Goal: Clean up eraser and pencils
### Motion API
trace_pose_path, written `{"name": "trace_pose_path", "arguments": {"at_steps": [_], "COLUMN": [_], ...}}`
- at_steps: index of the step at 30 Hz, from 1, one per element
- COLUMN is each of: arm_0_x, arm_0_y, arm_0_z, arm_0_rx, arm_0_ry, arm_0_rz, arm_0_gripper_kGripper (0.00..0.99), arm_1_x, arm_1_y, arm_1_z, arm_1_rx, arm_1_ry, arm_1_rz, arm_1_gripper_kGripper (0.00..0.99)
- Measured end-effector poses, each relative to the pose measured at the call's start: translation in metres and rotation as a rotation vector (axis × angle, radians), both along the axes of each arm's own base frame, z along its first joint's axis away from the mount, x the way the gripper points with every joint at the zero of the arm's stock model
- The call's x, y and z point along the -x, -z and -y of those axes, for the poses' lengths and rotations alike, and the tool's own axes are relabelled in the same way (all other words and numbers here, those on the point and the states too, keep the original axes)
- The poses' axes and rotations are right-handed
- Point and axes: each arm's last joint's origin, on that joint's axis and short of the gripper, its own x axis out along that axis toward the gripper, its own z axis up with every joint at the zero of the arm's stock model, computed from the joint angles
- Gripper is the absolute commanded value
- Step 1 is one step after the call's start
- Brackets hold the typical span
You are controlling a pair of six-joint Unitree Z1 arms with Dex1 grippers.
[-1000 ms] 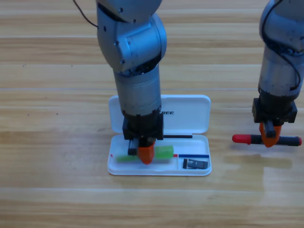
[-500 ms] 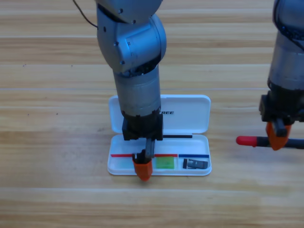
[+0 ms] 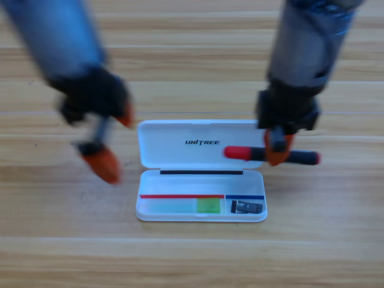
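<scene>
The white case (image 3: 157,144) lies open at the middle of the table. In its tray rest the translucent white pencil with the green end (image 3: 207,206) pointing right and the small dark eraser (image 3: 247,207) on the right. My right gripper (image 3: 276,151) is shut on the red-and-black pencil (image 3: 240,153), holding it level over the lid's right edge. My left gripper (image 3: 114,139) hangs to the left of the case, open, with nothing between its orange jaws.
Bare wooden table (image 3: 192,258) lies all around the case. The grey left arm (image 3: 57,36) comes in from the upper left and the right arm (image 3: 306,42) from the upper right.
My left gripper let go of the green-ended pencil in the tray and drew away up and to the left. My right gripper carried the red-and-black pencil leftward to the case lid.
</scene>
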Motion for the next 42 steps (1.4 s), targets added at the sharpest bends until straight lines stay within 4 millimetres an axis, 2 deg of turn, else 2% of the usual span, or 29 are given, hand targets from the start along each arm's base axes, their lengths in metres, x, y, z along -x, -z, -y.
{"name": "trace_pose_path", "arguments": {"at_steps": [3, 6, 10, 13, 20, 29, 34, 35, 38, 39, 42], "arm_0_x": [0.005, 0.008, 0.010, 0.011, 0.020, 0.023, 0.024, 0.023, 0.021, 0.021, 0.021], "arm_0_y": [-0.022, -0.032, -0.035, -0.030, -0.016, -0.012, 0.002, 0.003, 0.006, 0.007, 0.008], "arm_0_z": [-0.045, -0.079, -0.110, -0.125, -0.141, -0.145, -0.152, -0.154, -0.158, -0.158, -0.158], "arm_0_rx": [0.040, 0.064, 0.063, 0.064, 0.067, 0.092, 0.115, 0.118, 0.121, 0.121, 0.121], "arm_0_ry": [-0.033, -0.080, -0.142, -0.192, -0.237, -0.249, -0.277, -0.284, -0.301, -0.303, -0.304], "arm_0_rz": [0.046, 0.074, 0.092, 0.100, 0.081, 0.096, 0.081, 0.082, 0.090, 0.089, 0.090], "arm_0_gripper_kGripper": [0.990, 0.990, 0.990, 0.990, 0.990, 0.990, 0.990, 0.990, 0.990, 0.990, 0.990], "arm_1_x": [-0.004, -0.009, -0.016, -0.022, -0.030, -0.031, -0.030, -0.030, -0.030, -0.030, -0.030], "arm_1_y": [0.012, 0.022, 0.040, 0.052, 0.072, 0.071, 0.071, 0.071, 0.071, 0.071, 0.071], "arm_1_z": [-0.022, -0.040, -0.058, -0.067, -0.078, -0.079, -0.078, -0.078, -0.078, -0.078, -0.078], "arm_1_rx": [0.003, -0.003, 0.006, 0.017, 0.044, 0.048, 0.049, 0.049, 0.049, 0.049, 0.049], "arm_1_ry": [-0.020, -0.030, -0.039, -0.042, -0.042, -0.041, -0.042, -0.042, -0.042, -0.041, -0.031], "arm_1_rz": [-0.003, 0.003, 0.011, 0.018, 0.024, 0.032, 0.031, 0.031, 0.031, 0.031, 0.030], "arm_1_gripper_kGripper": [0.000, 0.000, 0.000, 0.000, 0.000, 0.000, 0.000, 0.109, 0.678, 0.813, 0.876]}}
